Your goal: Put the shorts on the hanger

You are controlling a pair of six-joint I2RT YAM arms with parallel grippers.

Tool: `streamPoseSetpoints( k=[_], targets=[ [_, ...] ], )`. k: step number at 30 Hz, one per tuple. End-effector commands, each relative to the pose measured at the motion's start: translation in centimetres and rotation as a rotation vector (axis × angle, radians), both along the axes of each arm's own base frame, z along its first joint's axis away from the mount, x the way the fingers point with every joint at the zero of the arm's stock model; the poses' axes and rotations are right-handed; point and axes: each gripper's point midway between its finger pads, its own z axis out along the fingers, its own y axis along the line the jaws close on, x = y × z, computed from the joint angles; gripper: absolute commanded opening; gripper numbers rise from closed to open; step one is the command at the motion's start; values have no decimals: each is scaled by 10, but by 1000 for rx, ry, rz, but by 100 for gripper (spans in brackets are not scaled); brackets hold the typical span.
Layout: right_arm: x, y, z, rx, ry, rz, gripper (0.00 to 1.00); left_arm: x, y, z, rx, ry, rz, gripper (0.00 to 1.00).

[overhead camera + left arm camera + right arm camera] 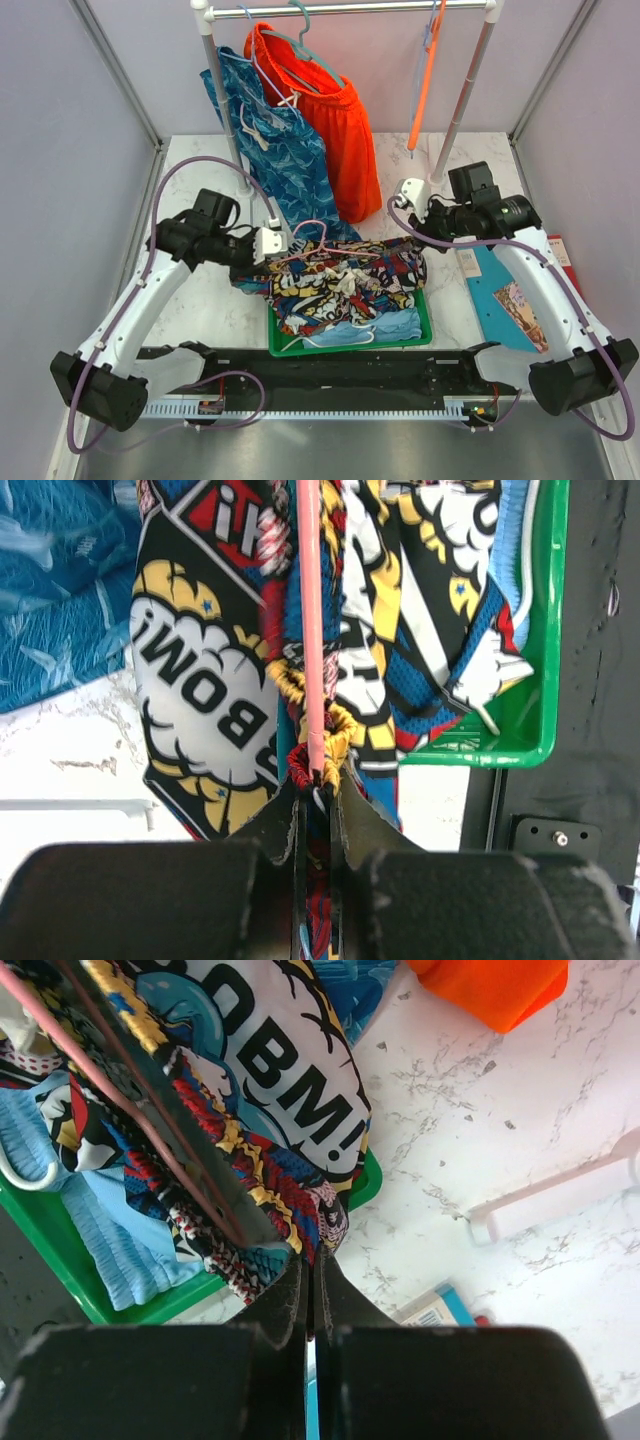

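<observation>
The comic-print shorts point(345, 285) are stretched between my two grippers above the green tray point(425, 335). The pale pink hanger point(312, 238) lies along their top edge, its hook just right of my left gripper point(283, 245). In the left wrist view the left gripper point(318, 780) is shut on the bunched waistband of the shorts point(210, 680), with the end of the hanger bar point(312, 630) at its tips. My right gripper point(403, 212) is shut on the other edge of the shorts point(290, 1080). It shows in the right wrist view point(312, 1260), where the thin hanger wire point(150, 1130) runs along the fabric.
A clothes rail at the back holds blue patterned shorts point(270, 150), plain orange shorts point(335, 130) and an orange hanger point(425, 90). The rail's white foot point(560, 1200) lies near my right gripper. A light blue garment point(370, 330) lies in the tray. Books point(510, 295) lie at the right.
</observation>
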Motion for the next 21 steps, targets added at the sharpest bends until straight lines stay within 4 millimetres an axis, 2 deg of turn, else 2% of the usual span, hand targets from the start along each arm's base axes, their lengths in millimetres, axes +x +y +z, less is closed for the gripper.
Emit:
streamPoseSetpoints(
  k=[1, 3, 5, 7, 9, 12, 15, 21],
  targets=[
    [9, 2, 17, -75, -83, 39, 0, 13, -14, 13, 36, -4, 75, 2],
    [12, 11, 18, -65, -83, 49, 2, 13, -23, 17, 23, -5, 57, 2],
    [12, 21, 20, -55, -84, 62, 9, 12, -30, 20, 13, 3, 50, 2],
    [14, 22, 22, -51, -79, 56, 37, 13, -35, 27, -14, 3, 59, 2],
    [13, 21, 25, -56, -83, 48, 59, 10, -38, 32, -44, 18, 68, 2],
    [14, 20, 41, -40, -124, 40, 75, 7, -39, 33, -70, 33, 86, 2],
    [10, 29, 58, 22, -138, 63, 77, 8, -42, 32, -92, 46, 95, 2],
    [-19, 58, 68, 171, -105, 237, 76, 10, -45, 35, -109, 51, 94, 2]
  ],
)
